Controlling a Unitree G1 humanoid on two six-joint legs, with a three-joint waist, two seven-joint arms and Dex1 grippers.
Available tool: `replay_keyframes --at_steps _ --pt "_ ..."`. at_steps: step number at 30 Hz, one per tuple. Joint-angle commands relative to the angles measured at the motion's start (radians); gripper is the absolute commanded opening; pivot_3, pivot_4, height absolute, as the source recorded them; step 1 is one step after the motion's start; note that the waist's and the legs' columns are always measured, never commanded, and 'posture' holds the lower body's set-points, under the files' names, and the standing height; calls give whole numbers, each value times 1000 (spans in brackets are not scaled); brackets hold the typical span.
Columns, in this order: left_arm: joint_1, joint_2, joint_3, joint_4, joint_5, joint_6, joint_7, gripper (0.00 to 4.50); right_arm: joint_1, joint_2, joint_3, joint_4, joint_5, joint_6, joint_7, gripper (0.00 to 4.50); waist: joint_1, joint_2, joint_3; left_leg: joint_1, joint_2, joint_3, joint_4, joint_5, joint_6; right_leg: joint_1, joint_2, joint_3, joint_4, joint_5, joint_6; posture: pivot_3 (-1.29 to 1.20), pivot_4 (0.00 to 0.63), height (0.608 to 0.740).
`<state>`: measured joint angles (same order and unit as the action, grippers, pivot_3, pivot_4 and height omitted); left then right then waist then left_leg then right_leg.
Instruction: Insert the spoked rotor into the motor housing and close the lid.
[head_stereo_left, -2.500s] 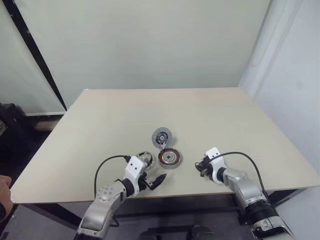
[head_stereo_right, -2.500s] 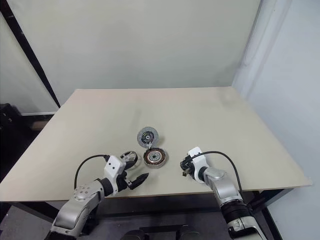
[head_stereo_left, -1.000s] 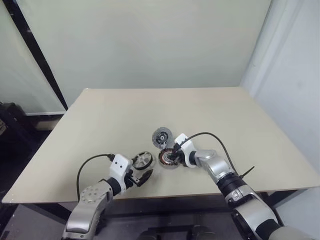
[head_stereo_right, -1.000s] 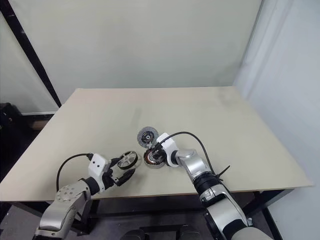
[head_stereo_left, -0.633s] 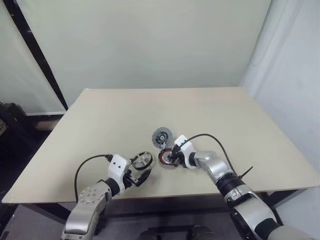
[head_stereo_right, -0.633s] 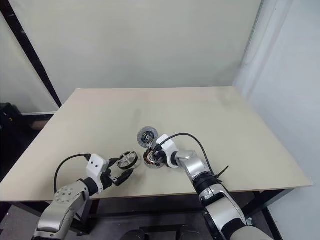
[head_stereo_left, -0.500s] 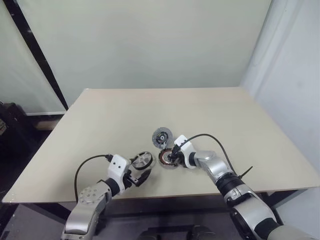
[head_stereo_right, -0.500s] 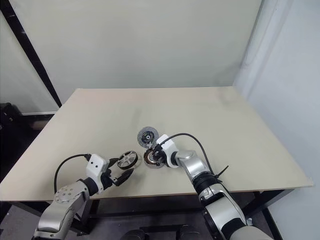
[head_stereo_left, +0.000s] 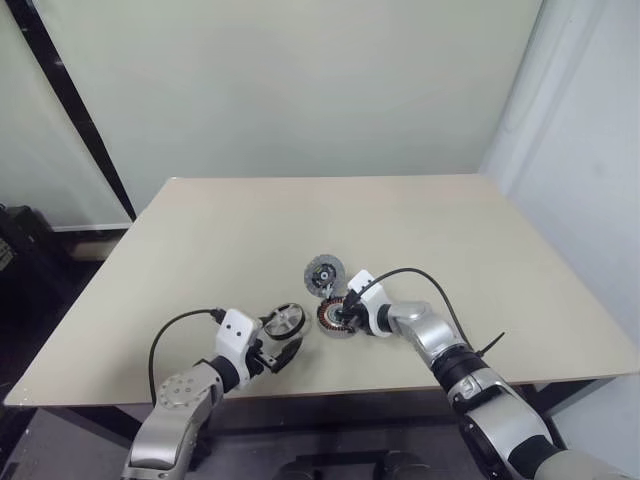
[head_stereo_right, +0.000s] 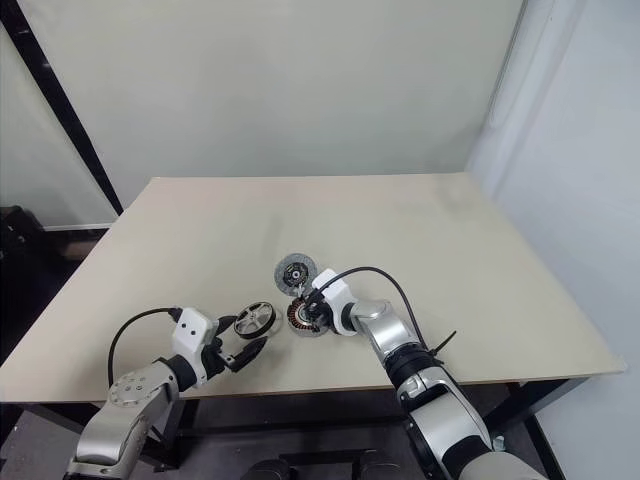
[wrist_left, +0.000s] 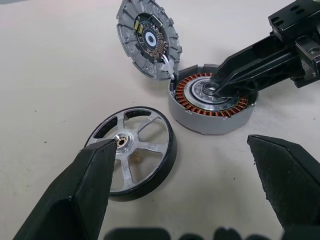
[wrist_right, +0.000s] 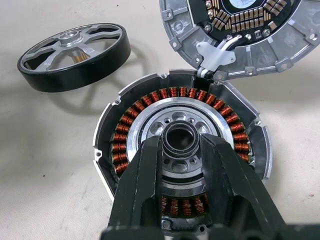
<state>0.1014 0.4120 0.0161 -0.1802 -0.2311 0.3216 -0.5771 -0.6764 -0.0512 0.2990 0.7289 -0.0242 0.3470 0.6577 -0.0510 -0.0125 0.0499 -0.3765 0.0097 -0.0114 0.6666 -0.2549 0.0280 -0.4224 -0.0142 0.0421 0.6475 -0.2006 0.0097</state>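
The motor housing (wrist_right: 125, 145), with its ring of copper windings, lies near the table's front middle. My right gripper (wrist_right: 181, 142) reaches in from the right, its two black fingers (wrist_right: 145, 175) clamped on either side of the housing's central hub. The lid (wrist_left: 148, 40) stands tilted open at the housing's far edge, joined to it by a small connector. The spoked rotor (wrist_left: 132, 147) lies flat just left of the housing (head_stereo_left: 328, 326). My left gripper (wrist_left: 180, 145) hovers just short of the rotor with its fingers spread wide and nothing between them.
The beige table (head_stereo_left: 200, 250) has bare room to the left, right and back. Its front edge (head_stereo_left: 330, 385) runs just behind both grippers. Black cables loop over each wrist. A pale wall stands behind the table.
Since the oldest frames my right gripper has swung in from the table's right side onto the housing's hub, and my left gripper has drawn back and opened. Over the last second nothing moved.
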Motion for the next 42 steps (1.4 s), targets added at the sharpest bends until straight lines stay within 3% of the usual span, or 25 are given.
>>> replay_keyframes --at_steps 1,10,15,18,28,42 --pt "-10 6 7 -43 1 -21 5 4500 -20 7 1 -24 -3 7 23 1142 0 0 0 0 0 0 0 0 0 0 0 0 0 0 0 0 0 740" --pt "-14 6 4 -38 3 -21 5 4500 -10 12 -44 -88 20 26 16 4209 1 0 0 -1 0 0 0 0 0 0 0 0 0 0 0 0 0 740" --pt "-21 4 2 -34 3 -21 5 4500 -4 6 -61 -139 26 48 12 4209 0 0 0 -1 0 0 0 0 0 -1 0 0 0 0 0 0 0 740" --pt "-24 5 3 -30 3 -23 3 4500 -4 0 -64 -165 22 56 2 3630 0 0 0 -1 0 0 0 0 0 -1 0 0 0 0 0 0 0 740" --pt "-30 1 -2 -29 5 -24 5 4500 -9 -19 -13 -142 -45 22 -33 31 0 0 0 -1 0 0 -1 0 0 -1 0 0 0 0 0 0 0 740" --pt "-29 -4 -10 -31 7 -25 8 4500 -31 -11 73 -138 -107 14 -35 31 0 0 0 -1 0 0 -1 0 0 -2 0 0 0 0 0 0 0 740"
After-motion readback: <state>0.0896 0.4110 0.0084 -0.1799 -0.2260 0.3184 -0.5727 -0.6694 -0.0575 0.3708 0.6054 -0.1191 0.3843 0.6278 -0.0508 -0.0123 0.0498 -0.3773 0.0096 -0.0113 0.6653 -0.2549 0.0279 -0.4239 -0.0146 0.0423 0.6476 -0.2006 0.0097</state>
